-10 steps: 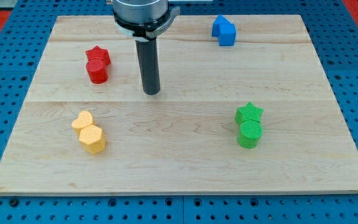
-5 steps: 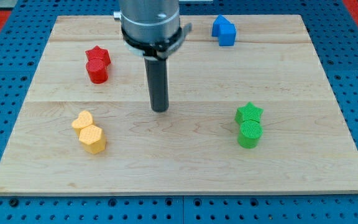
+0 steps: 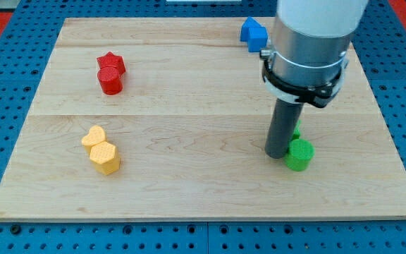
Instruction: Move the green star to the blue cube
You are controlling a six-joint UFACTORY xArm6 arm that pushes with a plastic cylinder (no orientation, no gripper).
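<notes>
Tabletop [image 3: 203,190]: 1 pale wood board on blue pegboard, holds all blocks.
Blocks total: 8 seen, in 4 colour groups.
Red: 2, a red star [image 3: 111,62] w/ a red cylinder [image 3: 109,80] touching it just below, view's upper left.
Yellow: 2, a yellow heart [image 3: 94,136] touching a yellow hexagon [image 3: 105,156], view's lower left.
Blue: 2, a blue triangle and a blue cube [image 3: 252,32] near view's top, right of centre; its right side partly hidden by the arm.
Green: 2, a green cylinder [image 3: 299,154] in full view at lower right; the green star [image 3: 297,131] is mostly hidden behind the rod, only a small green sliver shows just above the cylinder.
My tip [image 3: 277,155]: down on the tabletop, right at the green cylinder's left edge, touching or nearly so, can't tell which. Star sits just to the rod's right/behind it.
Star vs cube: well apart; star low right, cube near top, arm body between them in the view.
Pincer: none on this arm, just a plain rod, so no open/closed state to give.
</notes>
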